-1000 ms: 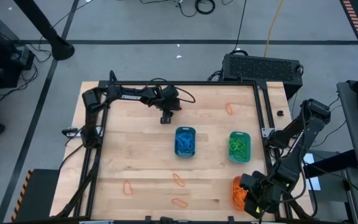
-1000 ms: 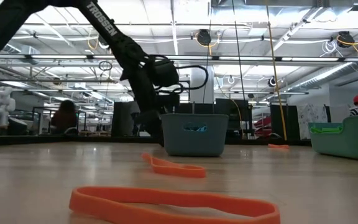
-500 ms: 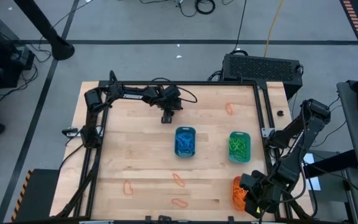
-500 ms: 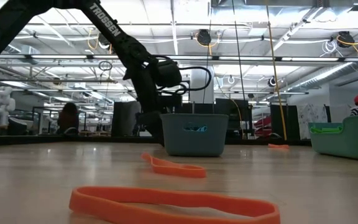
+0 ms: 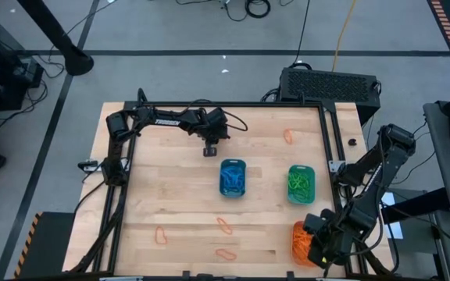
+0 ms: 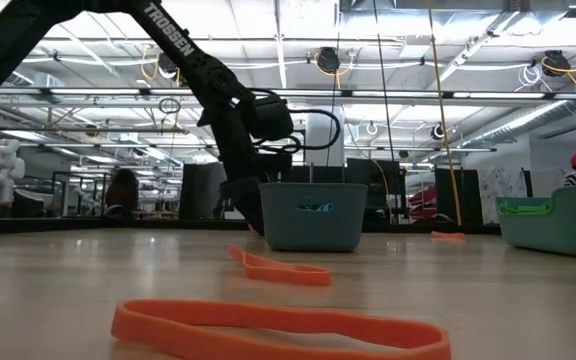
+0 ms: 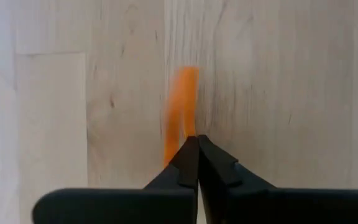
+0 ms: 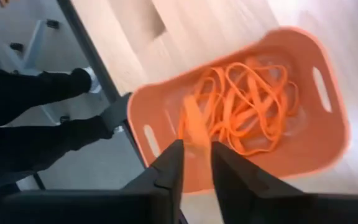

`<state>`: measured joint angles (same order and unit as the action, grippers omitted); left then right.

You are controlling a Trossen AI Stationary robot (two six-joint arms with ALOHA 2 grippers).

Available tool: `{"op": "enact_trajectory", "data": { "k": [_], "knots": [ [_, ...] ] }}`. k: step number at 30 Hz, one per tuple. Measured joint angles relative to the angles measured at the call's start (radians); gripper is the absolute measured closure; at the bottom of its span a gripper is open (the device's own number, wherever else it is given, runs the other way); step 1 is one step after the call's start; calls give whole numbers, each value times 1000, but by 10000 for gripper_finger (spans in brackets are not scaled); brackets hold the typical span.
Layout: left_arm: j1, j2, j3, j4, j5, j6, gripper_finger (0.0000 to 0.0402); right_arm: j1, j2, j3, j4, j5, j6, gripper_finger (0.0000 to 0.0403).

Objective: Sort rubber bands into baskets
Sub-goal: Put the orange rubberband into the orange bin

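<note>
Left pincer [image 7: 194,144] clenched on one orange band [image 7: 180,106]; right pincer [image 8: 196,152] parted above three baskets' orange one [image 8: 328,149].

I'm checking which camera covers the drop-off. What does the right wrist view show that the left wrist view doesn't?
Only the right wrist view shows the orange basket full of orange bands, with the right gripper open above it and an orange band blurred between its fingers. Only the left wrist view shows the left gripper shut on a single orange rubber band over bare table. Both look down on light wood and orange bands.
</note>
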<state>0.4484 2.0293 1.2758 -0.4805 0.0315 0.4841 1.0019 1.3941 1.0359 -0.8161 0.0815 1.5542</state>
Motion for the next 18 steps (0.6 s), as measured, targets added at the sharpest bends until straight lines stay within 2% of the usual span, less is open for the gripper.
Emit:
{"op": "enact_trajectory", "data": {
  "k": [7,12,15,18],
  "knots": [
    [-3,-43,-7,-15,-11,-33,399,0,0,0,-16,-5,5,268],
    [-12,-146,-9,-45,-23,-59,400,-10,0,0,-16,14,12,239],
    [-30,-228,-7,-78,41,-130,400,-20,-4,0,-9,72,-4,234],
    [-66,-319,-8,-92,130,-233,401,-25,-14,0,-11,182,-31,234]
  ]
}}
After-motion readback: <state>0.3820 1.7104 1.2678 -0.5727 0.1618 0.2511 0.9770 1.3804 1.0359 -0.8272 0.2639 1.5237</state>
